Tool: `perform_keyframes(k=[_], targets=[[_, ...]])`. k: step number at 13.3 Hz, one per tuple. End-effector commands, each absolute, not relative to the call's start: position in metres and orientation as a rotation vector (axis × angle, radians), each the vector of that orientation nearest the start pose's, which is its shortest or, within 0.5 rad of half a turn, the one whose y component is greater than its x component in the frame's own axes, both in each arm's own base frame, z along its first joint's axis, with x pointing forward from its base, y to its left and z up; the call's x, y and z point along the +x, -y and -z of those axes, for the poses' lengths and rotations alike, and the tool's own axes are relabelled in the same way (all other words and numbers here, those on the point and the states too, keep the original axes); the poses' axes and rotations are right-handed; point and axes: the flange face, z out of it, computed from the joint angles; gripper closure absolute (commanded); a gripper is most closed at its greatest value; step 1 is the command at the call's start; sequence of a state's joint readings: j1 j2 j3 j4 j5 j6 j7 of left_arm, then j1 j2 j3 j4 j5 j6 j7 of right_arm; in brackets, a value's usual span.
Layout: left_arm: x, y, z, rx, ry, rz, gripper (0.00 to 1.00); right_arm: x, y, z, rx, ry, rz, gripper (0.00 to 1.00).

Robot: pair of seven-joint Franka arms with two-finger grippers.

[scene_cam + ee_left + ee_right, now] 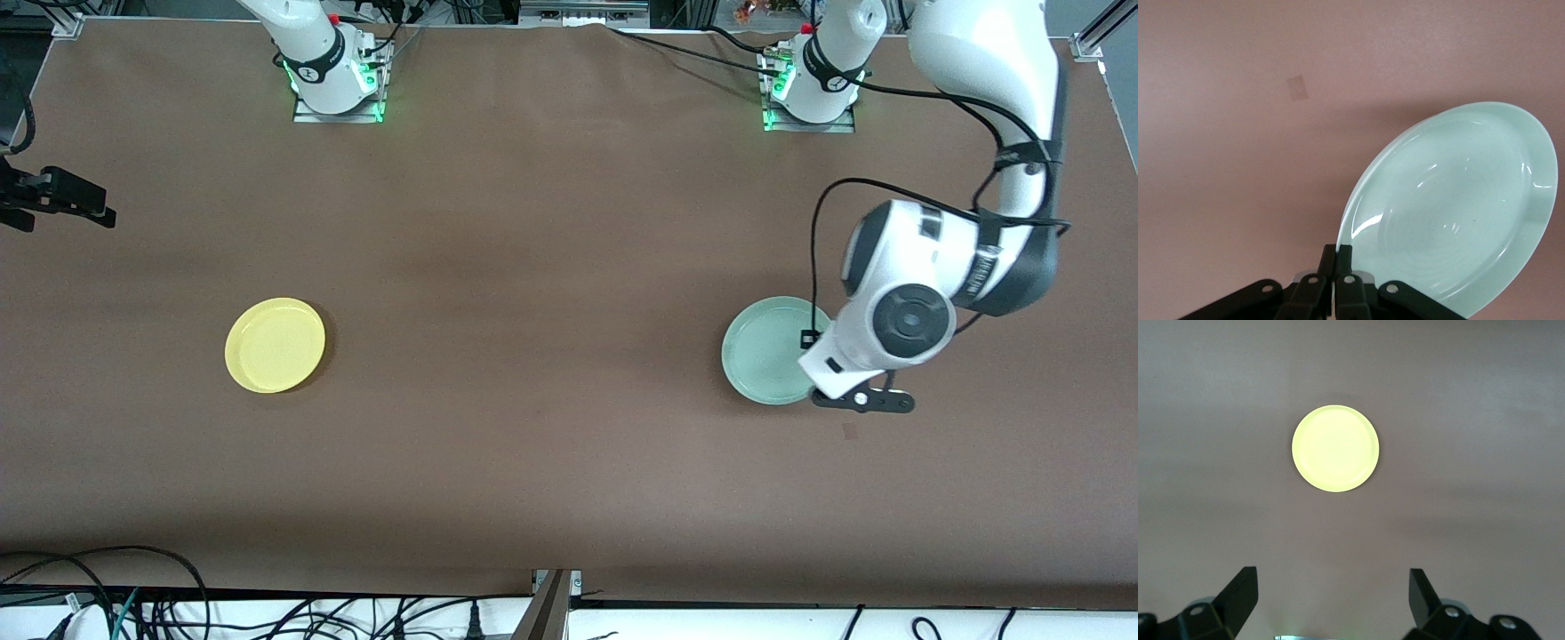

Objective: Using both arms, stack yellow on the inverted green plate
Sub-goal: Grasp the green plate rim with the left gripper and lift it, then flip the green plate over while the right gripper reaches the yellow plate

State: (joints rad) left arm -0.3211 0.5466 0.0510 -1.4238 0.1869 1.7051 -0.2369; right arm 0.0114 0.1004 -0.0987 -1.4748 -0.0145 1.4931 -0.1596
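Green plate (1458, 207) rim pinched by left end effector (1336, 257); right end effector (1331, 593) gapes wide above yellow (1335, 448).

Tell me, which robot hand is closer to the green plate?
Left. The left hand is pinching the green plate at its rim. The right hand hangs open high above the yellow plate.

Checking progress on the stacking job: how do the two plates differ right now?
The pale mint-green round plate is pinched at its rim by the left claw and looks tilted; the plain yellow round plate lies flat and untouched, with the right claw open above it. Both are shallow, similar-sized and face up.
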Motion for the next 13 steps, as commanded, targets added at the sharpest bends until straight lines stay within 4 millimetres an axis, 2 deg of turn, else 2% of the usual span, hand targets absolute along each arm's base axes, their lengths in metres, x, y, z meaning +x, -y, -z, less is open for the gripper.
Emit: perform_keyframes(k=[1,3,5,6,9,11,13], targets=[[0.655,0.198,-0.377,-2.736,-0.136,-0.218,1.00,0.577,0.056,-0.604,-3.158,0.083,-0.160,0.00],[0.646,0.220,-0.371,-2.585,-0.210,-0.191,1.00,0.580,0.056,-0.600,-3.161,0.079,-0.158,0.00],[0.639,0.235,-0.372,-2.547,-0.207,-0.177,1.00,0.581,0.057,-0.596,-3.162,0.081,-0.178,0.00],[0.634,0.248,-0.370,-2.541,-0.196,-0.158,1.00,0.581,0.057,-0.591,-3.161,0.079,-0.197,0.00],[0.611,0.307,-0.360,-2.467,-0.224,-0.061,1.00,0.590,0.067,-0.574,-3.191,0.065,-0.241,0.00],[0.592,0.342,-0.347,-2.410,-0.208,-0.001,1.00,0.604,0.089,-0.534,-3.178,0.030,-0.335,0.00],[0.579,0.379,-0.341,-2.348,-0.185,0.062,1.00,0.616,0.097,-0.505,-3.166,0.014,-0.363,0.00]])
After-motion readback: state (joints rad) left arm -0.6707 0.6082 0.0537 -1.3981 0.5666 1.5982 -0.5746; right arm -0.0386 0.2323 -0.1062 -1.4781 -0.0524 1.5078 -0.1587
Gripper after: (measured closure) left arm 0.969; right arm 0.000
